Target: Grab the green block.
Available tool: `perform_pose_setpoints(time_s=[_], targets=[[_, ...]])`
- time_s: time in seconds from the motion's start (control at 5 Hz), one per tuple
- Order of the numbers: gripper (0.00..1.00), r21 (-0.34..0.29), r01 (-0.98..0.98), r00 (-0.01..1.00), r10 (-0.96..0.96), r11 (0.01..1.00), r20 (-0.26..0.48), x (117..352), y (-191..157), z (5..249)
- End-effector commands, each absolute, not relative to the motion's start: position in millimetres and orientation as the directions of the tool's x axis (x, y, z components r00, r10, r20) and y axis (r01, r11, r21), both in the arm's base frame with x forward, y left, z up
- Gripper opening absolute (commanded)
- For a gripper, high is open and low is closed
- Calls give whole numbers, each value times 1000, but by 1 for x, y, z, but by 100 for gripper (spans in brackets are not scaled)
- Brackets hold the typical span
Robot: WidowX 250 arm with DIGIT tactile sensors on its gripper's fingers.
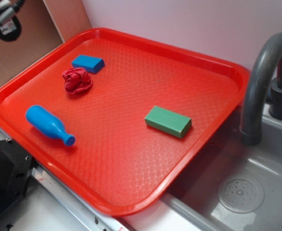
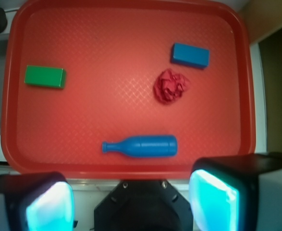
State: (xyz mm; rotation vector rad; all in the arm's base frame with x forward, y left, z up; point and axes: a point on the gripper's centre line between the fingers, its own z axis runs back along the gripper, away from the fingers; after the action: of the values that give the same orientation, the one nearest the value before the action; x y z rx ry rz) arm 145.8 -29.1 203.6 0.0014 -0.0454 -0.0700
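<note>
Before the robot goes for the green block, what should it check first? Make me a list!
1. Green block in sight: ok, it lies flat on the red tray, near the sink side.
2. Room around it: ok, the blue bottle, red crumpled cloth and blue block all lie apart from it.
3. Fingers open: ok, the wrist view shows a wide gap between them.
4. Gripper empty: ok, nothing sits between the fingers.
5. Gripper above the block: not ok, it is high and off past the tray's edge.
6. Faucet out of the way: cannot tell, it stands close to the block's side.
</note>
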Motion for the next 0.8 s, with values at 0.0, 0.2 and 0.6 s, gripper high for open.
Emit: perform_pose_setpoints(time_s=[0.0,0.2,0.6], targets=[[100,75,380,923,-384,922,34,187,-60,168],[100,77,543,831,-549,836,93,197,-71,158],[100,90,844,516,-845,529,139,224,-87,129]])
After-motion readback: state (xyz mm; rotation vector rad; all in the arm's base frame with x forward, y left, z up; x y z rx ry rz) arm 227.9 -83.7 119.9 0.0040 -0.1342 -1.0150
